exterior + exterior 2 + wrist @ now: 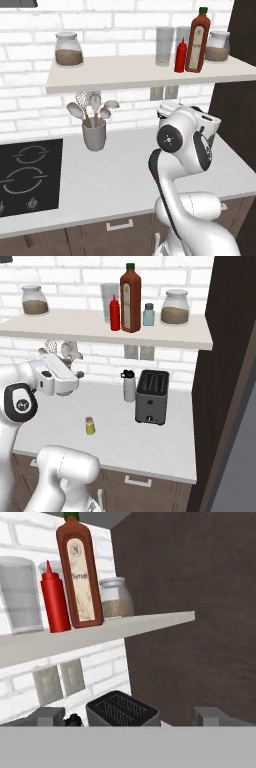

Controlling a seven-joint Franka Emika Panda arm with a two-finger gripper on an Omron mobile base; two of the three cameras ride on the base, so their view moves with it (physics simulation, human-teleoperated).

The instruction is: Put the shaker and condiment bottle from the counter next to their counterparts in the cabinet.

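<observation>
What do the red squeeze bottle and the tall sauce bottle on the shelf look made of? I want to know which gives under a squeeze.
The red squeeze bottle looks like soft matte plastic: opaque, uniform red, moulded nozzle. The tall sauce bottle looks like glossy glass or hard plastic, with a paper label; I can't tell which.

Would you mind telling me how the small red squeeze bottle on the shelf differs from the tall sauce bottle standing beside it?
The red squeeze bottle is bright red all over with a pointed nozzle; the sauce bottle is darker red, with a pale label and a flat cap. The squeeze bottle is clearly shorter, reaching partway up the sauce bottle. The squeeze bottle is slimmer; the sauce bottle has a broad body narrowing to a neck. Both stand upright, side by side on the white shelf.
</observation>
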